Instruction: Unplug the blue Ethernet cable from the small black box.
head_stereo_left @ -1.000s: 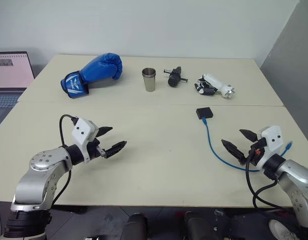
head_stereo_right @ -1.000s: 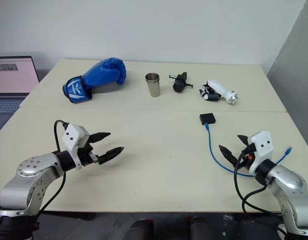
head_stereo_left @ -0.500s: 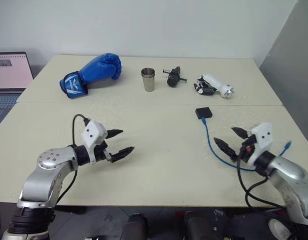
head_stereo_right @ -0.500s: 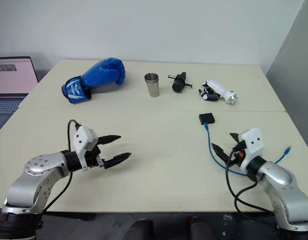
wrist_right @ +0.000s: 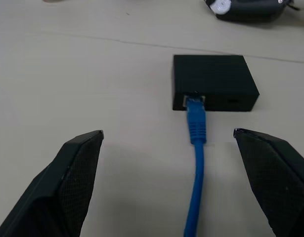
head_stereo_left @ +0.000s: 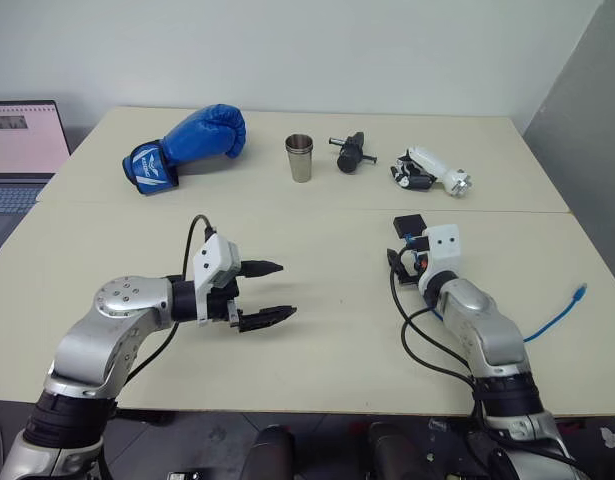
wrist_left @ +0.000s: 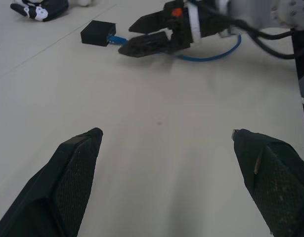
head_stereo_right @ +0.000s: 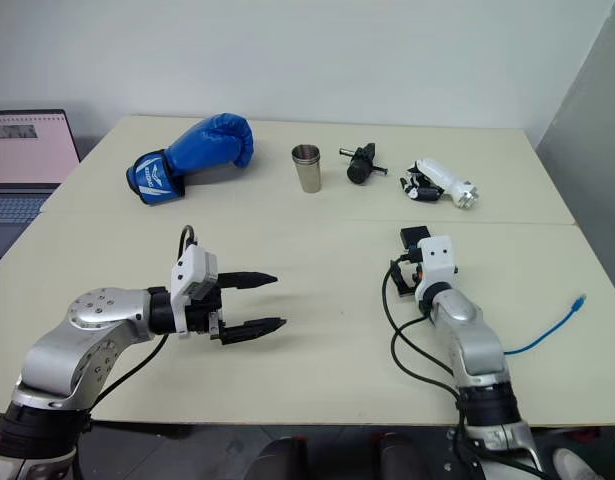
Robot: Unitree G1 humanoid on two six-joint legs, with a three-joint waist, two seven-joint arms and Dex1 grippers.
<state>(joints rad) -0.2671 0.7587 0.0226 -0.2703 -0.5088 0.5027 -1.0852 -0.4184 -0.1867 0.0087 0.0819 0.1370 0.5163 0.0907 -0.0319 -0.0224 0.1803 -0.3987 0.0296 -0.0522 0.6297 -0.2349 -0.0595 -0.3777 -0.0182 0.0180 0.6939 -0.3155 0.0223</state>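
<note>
The small black box (head_stereo_left: 408,226) lies flat on the right half of the table. The blue Ethernet cable (wrist_right: 196,123) is plugged into the box's near edge, and its plug sits in the port. From there the cable runs under my right arm, and its free end (head_stereo_left: 581,291) lies near the table's right edge. My right gripper (wrist_right: 167,132) is open just short of the box, one finger on each side of the cable, touching neither. Near the table's middle my left gripper (head_stereo_left: 285,290) is open, empty and pointing right towards the box (wrist_left: 98,33).
Along the back of the table lie a blue boxing glove (head_stereo_left: 187,140), a metal cup (head_stereo_left: 299,158), a black cylindrical tool (head_stereo_left: 347,153) and a white and black device (head_stereo_left: 429,172). A laptop (head_stereo_left: 17,140) stands at the far left. A seam crosses the table behind the box.
My right gripper has moved forward and left, from the table's right front up to the box. My left gripper has swung right towards the middle. Both stayed open.
</note>
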